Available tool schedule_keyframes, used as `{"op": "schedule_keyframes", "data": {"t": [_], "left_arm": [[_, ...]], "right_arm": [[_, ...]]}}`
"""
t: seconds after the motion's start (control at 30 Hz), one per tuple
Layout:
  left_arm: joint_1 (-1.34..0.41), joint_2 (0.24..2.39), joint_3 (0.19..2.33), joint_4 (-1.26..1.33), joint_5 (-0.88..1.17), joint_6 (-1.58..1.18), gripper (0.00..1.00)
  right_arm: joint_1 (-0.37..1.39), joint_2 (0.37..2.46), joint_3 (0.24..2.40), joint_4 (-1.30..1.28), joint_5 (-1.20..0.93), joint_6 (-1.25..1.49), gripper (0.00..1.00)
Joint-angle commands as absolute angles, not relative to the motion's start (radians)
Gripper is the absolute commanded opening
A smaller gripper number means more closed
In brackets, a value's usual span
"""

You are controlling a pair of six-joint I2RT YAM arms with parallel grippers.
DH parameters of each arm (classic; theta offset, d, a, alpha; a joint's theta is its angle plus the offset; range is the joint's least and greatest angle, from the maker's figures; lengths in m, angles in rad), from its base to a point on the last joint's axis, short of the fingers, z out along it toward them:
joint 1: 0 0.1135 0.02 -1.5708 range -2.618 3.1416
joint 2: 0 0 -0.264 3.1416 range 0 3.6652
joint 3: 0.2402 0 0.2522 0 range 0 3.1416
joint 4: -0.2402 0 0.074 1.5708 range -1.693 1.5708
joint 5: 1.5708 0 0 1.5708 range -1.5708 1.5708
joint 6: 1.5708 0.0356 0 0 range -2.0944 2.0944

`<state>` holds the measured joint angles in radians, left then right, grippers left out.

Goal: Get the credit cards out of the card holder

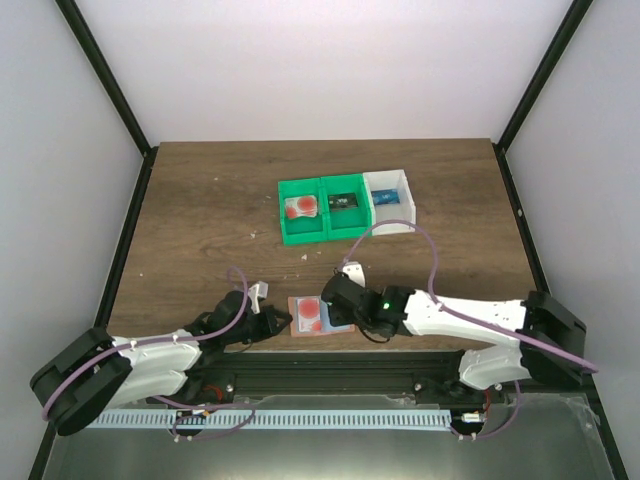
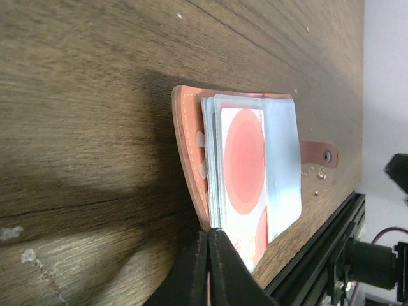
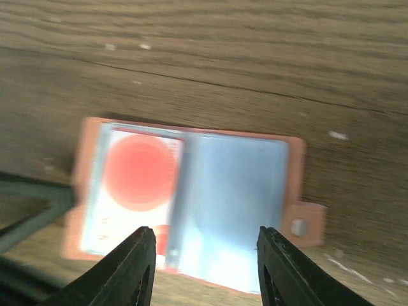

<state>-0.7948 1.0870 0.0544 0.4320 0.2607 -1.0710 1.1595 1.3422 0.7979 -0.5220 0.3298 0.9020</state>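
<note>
Left arm: laid low along the near edge, forearm pointing right. Left gripper: fingers pressed together, pinching the card holder rim. Right arm: reaching left. Right gripper: fingers parted, above the holder.

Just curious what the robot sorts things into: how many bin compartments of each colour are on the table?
Green compartments: 2
White compartment: 1
Total: 3
</note>
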Motion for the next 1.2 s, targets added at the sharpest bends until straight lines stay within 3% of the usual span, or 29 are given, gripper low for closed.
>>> {"op": "schedule_keyframes", "data": {"t": [0.0, 0.1, 0.2, 0.47, 0.63, 0.83, 1.17], "left_arm": [[-0.8, 1.084, 0.08, 0.411, 0.244, -1.068, 0.1], [-0.8, 1.06, 0.084, 0.367, 0.23, -1.068, 0.26], [-0.8, 1.016, 0.091, 0.313, 0.209, -1.071, 0.33], [-0.8, 0.894, 0.118, 0.28, 0.218, -1.077, 0.12], [-0.8, 0.986, 0.117, 0.353, 0.249, -1.065, 0.0], [-0.801, 1.185, 0.106, 0.572, 0.358, -1.06, 0.0], [-0.8, 1.363, 0.093, 0.661, 0.366, -1.05, 0.0]], "right_arm": [[1.158, 1.289, 0.768, -0.275, 0.183, 0.838, 0.45], [1.157, 1.34, 0.775, -0.216, 0.133, 0.825, 0.41], [1.156, 1.401, 0.79, -0.203, 0.114, 0.828, 0.28], [1.096, 1.437, 0.699, -0.09, 0.016, 0.85, 0.23], [1.055, 1.454, 0.645, -0.02, -0.04, 0.853, 0.2], [1.033, 1.481, 0.612, 0.029, -0.09, 0.869, 0.17], [1.028, 1.498, 0.589, 0.039, -0.084, 0.886, 0.16]]}}
